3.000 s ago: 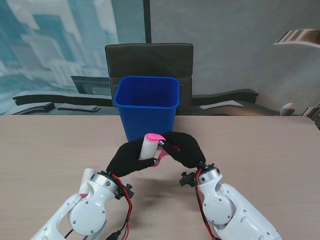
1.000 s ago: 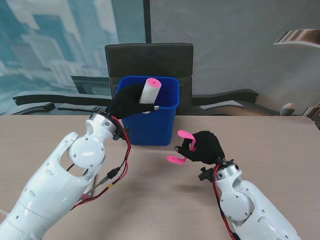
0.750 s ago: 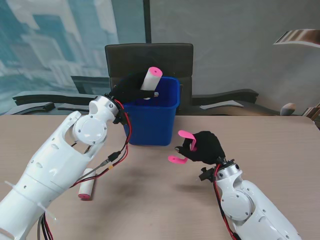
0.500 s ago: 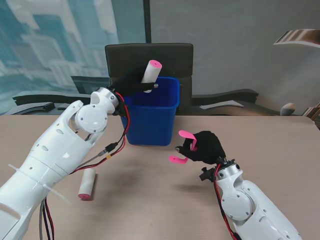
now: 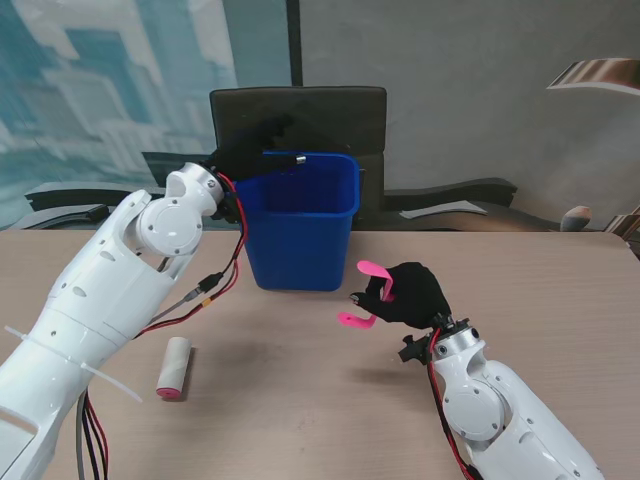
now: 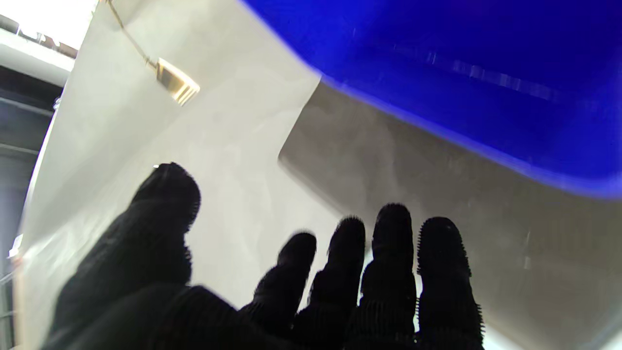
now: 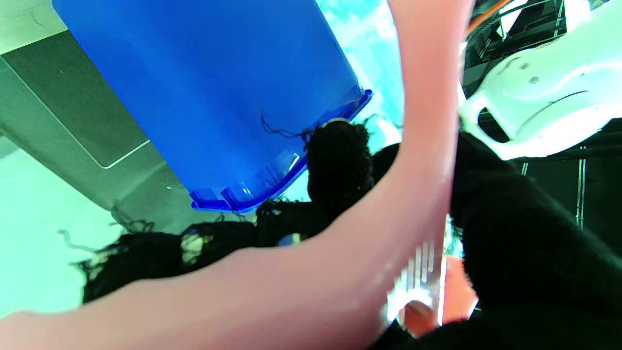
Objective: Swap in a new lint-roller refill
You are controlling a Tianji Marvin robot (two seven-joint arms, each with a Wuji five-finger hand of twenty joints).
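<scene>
Wood-grain bench (image 5: pixel 560 290) carries a blue bin (image 5: pixel 298 225) at its far edge, ahead of a dark chair (image 5: pixel 300 115). Half a second ago the left robot hand (image 5: pixel 248 150) held the used roll over the bin; now its fingers (image 6: pixel 396 253) are spread with nothing between them and the roll is out of sight, so I judge it dropped inside and the discard step done. The right robot hand (image 5: pixel 405 295) is clamped on the pink lint-roller handle (image 5: pixel 368 295), held above the bench right of the bin. A fresh refill (image 5: pixel 173 366) lies on the left part of the bench, well apart from both hands. Only the left wrist view shows the bare palm; only the stand view shows the refill.
</scene>
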